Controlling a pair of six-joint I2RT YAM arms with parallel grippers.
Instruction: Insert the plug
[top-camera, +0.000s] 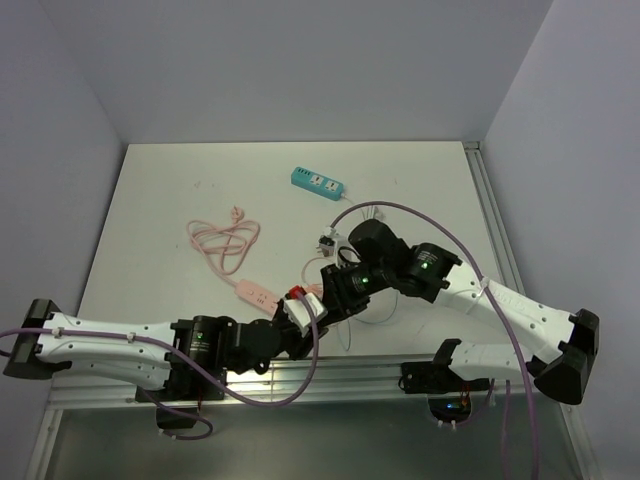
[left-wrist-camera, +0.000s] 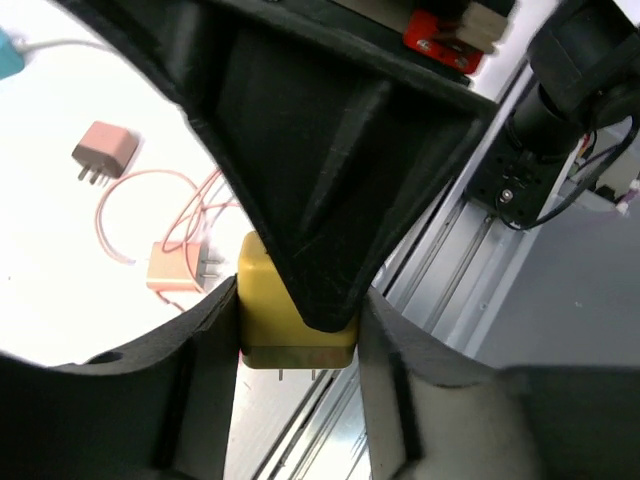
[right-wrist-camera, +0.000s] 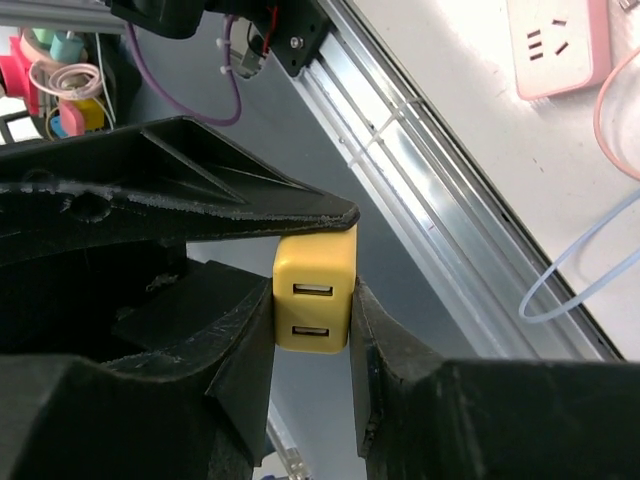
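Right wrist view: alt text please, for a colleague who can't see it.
A yellow charger, two USB ports facing the camera, is clamped in the right gripper, another black finger lying across its top. Behind: an aluminium rail and, top right, a pink power strip.

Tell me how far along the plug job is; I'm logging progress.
Done: the yellow plug is up off the table. In hand: right gripper clamps it, left gripper is letting go. Left: inserting it; the pink power strip shows an empty socket.
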